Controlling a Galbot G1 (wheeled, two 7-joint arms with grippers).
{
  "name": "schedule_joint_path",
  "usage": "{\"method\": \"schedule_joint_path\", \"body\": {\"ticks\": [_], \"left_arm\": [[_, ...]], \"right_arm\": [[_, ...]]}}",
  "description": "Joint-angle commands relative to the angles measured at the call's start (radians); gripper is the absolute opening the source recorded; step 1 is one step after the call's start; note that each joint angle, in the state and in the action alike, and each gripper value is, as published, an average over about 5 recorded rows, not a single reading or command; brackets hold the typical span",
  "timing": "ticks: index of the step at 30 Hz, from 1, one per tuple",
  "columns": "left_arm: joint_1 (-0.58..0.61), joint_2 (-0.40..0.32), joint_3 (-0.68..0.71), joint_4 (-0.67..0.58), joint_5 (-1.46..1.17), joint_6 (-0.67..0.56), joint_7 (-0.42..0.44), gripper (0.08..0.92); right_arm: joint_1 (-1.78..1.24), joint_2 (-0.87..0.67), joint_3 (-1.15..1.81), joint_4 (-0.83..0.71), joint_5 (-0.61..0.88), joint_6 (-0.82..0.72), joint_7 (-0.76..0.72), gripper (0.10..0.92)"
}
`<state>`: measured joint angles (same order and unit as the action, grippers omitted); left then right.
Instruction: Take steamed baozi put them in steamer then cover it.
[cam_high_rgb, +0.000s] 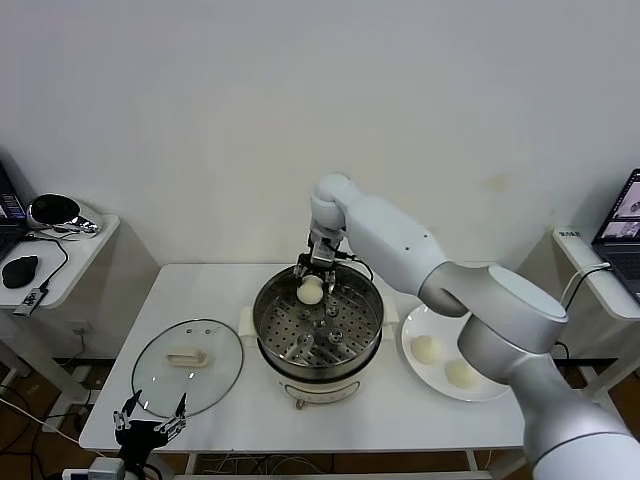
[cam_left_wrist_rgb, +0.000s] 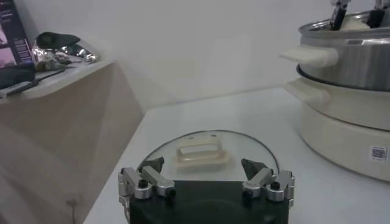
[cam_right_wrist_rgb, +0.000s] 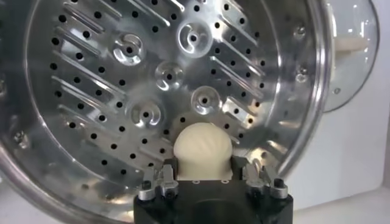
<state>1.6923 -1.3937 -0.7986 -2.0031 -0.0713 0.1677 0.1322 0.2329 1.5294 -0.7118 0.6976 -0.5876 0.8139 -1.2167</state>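
right gripper (cam_high_rgb: 311, 272) fingers hug a baozi (cam_right_wrist_rgb: 202, 149) – contact hidden – over steamer (cam_high_rgb: 372, 335).

Bao (cam_high_rgb: 310, 289) over steamer (cam_high_rgb: 318, 322) – lid (cam_high_rgb: 188, 366) off

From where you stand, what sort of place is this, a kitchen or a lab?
Likely a lab or test room staged for cooking: a plain white folding table carries the steamer, while side desks hold a laptop and a computer mouse.
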Motion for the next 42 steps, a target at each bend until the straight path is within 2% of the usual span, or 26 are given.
{"method": "schedule_joint_path", "body": {"ticks": [1,6,9,16,25,31,39,42], "left_arm": [[0.0,0.001,0.001,0.002,0.0,0.0,0.0,0.823],[0.0,0.0,0.002,0.001,0.001,0.0,0.0,0.823],[0.001,-0.001,0.002,-0.001,0.001,0.0,0.0,0.823],[0.002,-0.001,0.002,-0.01,0.001,0.002,0.003,0.823],[0.01,0.019,0.003,-0.019,0.004,0.004,0.008,0.823],[0.009,0.025,0.014,-0.023,0.001,0.005,0.01,0.823],[0.021,0.029,0.029,-0.024,0.003,0.005,0.01,0.823],[0.026,0.03,0.028,-0.028,0.003,0.005,0.009,0.823]], "right_arm": [[-0.013,0.01,0.006,-0.018,-0.024,-0.001,0.019,0.602],[-0.005,-0.003,0.0,0.006,0.029,-0.049,-0.014,0.746],[0.009,-0.03,-0.007,0.055,0.084,-0.102,-0.063,0.805],[0.078,-0.178,-0.035,0.232,0.334,-0.286,-0.143,0.823],[0.158,-0.516,-0.071,0.508,0.654,-0.779,-0.147,0.823],[0.161,-0.695,-0.046,0.571,0.684,-1.035,-0.142,0.823],[0.057,-0.876,-0.007,0.701,0.667,-1.268,-0.138,0.823],[-0.019,-0.913,0.025,0.736,0.618,-1.297,-0.128,0.823]]}}
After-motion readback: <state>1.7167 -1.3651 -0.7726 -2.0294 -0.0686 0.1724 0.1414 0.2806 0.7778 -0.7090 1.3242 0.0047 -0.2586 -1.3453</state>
